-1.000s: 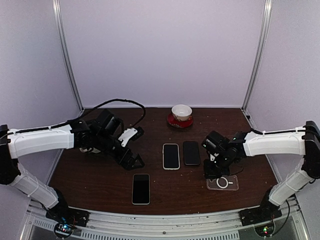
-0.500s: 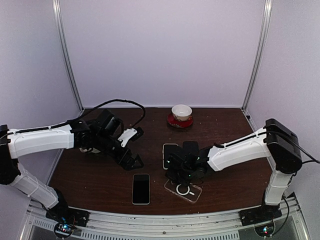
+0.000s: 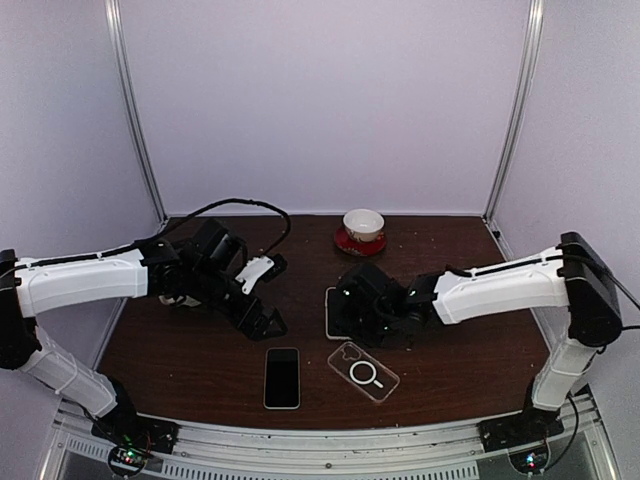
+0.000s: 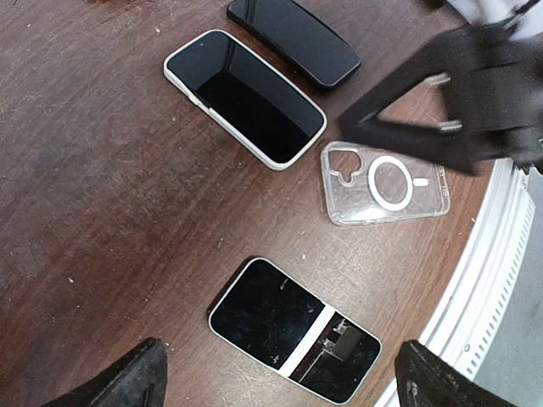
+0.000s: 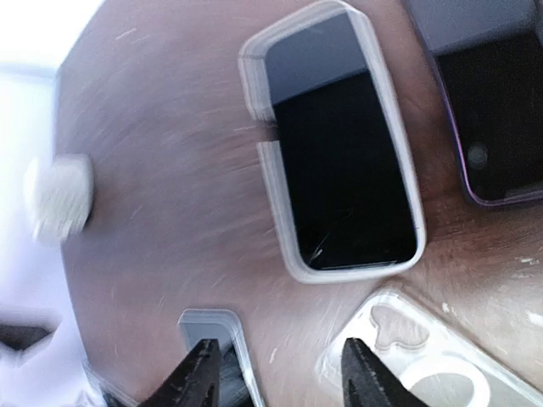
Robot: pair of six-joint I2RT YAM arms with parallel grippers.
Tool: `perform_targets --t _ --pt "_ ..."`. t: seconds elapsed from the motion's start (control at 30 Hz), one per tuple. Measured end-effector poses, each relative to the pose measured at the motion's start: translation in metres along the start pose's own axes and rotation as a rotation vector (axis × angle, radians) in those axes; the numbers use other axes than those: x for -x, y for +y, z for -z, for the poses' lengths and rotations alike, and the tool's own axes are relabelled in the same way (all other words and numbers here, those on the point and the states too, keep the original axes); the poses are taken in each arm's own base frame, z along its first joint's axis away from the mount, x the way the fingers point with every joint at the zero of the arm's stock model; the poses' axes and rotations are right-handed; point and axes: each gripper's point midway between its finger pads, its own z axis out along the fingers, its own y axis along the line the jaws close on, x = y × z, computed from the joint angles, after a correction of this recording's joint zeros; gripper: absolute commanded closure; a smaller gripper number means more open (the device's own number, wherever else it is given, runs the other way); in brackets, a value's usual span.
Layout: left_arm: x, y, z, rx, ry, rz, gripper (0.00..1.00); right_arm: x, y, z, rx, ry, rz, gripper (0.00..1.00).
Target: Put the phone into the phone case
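Near edge: white-rimmed phone point(image 3: 282, 377) flat, screen up. Clear MagSafe case point(image 3: 364, 371) just R of it, not touching, no phone in it. L gripper point(image 4: 276, 381) spread wide, holding nothing. R gripper point(image 5: 278, 373) part-open, nothing betw. fingers, over cased phone point(image 5: 339, 170). Far back: cup point(image 3: 363, 222) on saucer point(image 3: 360, 243).

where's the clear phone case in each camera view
Top external: clear phone case low, just right of centre.
Left wrist: case right of centre.
Right wrist: case in the bottom right corner, cut off.
Shared landmark: the white-rimmed phone lying next to it.
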Motion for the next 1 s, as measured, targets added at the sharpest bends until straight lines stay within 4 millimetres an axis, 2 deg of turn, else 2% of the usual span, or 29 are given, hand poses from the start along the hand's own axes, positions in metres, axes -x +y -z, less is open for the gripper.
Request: perform_targets --t 0.1,0.17,0.2,0.27,0.33,0.4,0.53,0.67,0.8,1.0 --pt "0.0 0.001 0.0 0.001 0.0 0.0 0.03 0.011 0.028 0.044 0.051 0.007 0.2 0.39" --pt "0.0 0.002 0.0 0.005 -0.001 0.002 0.02 0.02 0.039 0.075 0.062 0.0 0.346 0.39" --pt "0.001 0.003 0.001 0.009 -0.003 0.002 0.02 0.021 0.038 0.084 0.052 0.004 0.407 0.37" --pt "0.001 0.005 0.001 0.017 -0.003 0.0 0.02 0.018 0.02 0.094 -0.016 0.045 0.539 0.32" --pt "0.001 0.006 0.001 0.022 -0.003 0.0 0.02 0.008 -0.008 0.089 -0.117 0.122 0.655 0.26" --pt "0.001 0.006 0.001 0.024 -0.003 -0.001 0.03 -0.005 -0.041 0.077 -0.233 0.221 0.773 0.24" --pt "-0.001 0.007 -0.002 0.027 0.004 -0.003 0.02 -0.023 -0.08 0.058 -0.379 0.381 0.943 0.24" --pt "-0.004 0.01 -0.006 0.033 0.022 -0.003 0.03 -0.028 -0.081 0.037 -0.438 0.451 1.048 0.25" --pt "-0.007 0.011 -0.009 0.032 0.035 -0.002 0.03 -0.028 -0.076 0.019 -0.457 0.481 1.111 0.32" --pt "-0.007 0.011 -0.009 0.033 0.037 -0.006 0.03 -0.028 -0.087 0.006 -0.462 0.537 1.122 0.39"
